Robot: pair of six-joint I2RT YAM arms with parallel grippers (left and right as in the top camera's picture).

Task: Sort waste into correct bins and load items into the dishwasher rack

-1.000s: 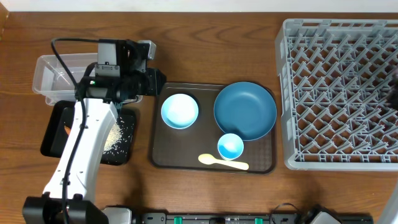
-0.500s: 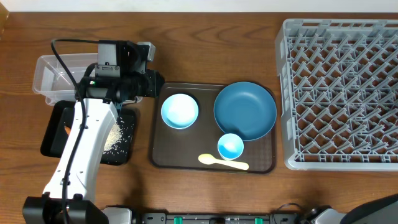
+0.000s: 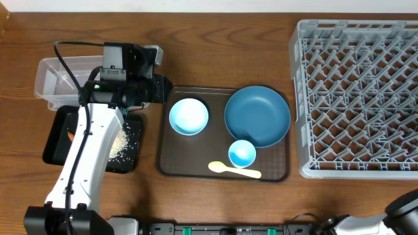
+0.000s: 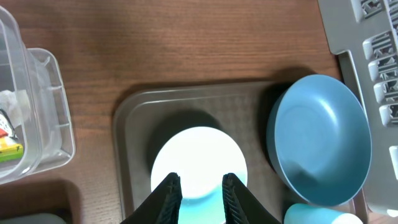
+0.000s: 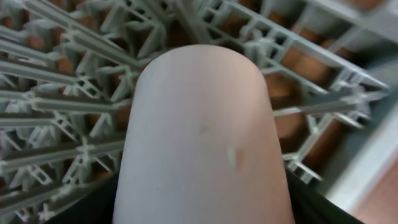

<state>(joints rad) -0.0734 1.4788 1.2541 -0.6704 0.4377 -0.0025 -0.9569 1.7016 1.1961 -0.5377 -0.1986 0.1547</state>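
The left gripper (image 4: 200, 182) hangs over the bigger of the two light-blue bowls (image 3: 189, 116), its fingers a narrow gap apart, with nothing between them and not touching the bowl. That bowl sits at the left end of the one brown tray (image 3: 219, 168) in the middle of the desk. On the same tray are the single dark-blue plate (image 3: 257, 116), the smaller bowl (image 3: 241, 153) and the one cream spoon (image 3: 234, 170), which lies nearest the front edge.

Toward the left edge are two bins. The clear tub (image 3: 49, 75) holds the tissue (image 4: 13, 102) and the snack packet (image 4: 9, 149). The black tray (image 3: 55, 140) just in front of it holds rice (image 3: 119, 145) and a carrot piece (image 3: 70, 136).

The right gripper (image 5: 200, 208) has the one pale cup (image 5: 199, 137) clamped at its base — dark fingers hug both sides — above the grey rack (image 3: 356, 98), which fills the desk's right side.

Since a second ago the right arm (image 3: 406, 210) has dropped from the rack's right rim to the front-right corner — the left arm has barely shifted.
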